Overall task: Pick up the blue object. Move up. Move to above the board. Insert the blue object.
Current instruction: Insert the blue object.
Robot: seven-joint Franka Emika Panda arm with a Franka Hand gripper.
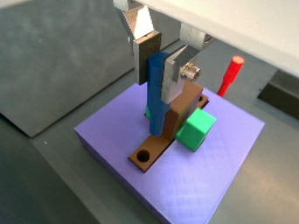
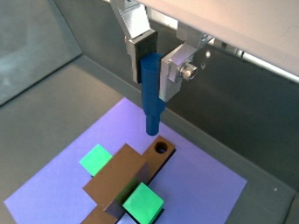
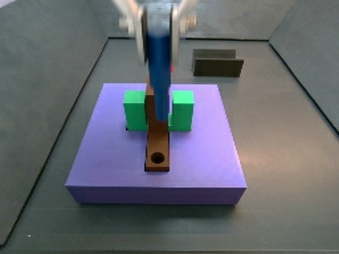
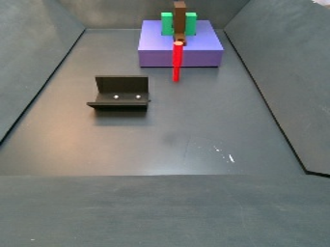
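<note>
Two silver fingers (image 2: 176, 63) of your gripper (image 2: 158, 54) are clamped narrowly on the top of the slim dark blue cylindrical peg (image 2: 152, 94). It hangs upright, long axis vertical, its lower tip apparently well above the round hole (image 2: 160, 147) at the end of the long brown wooden board (image 2: 126, 179) on the purple slab (image 3: 157, 176). Green blocks (image 2: 96, 159) flank the board; open slab surrounds the hole.
</note>
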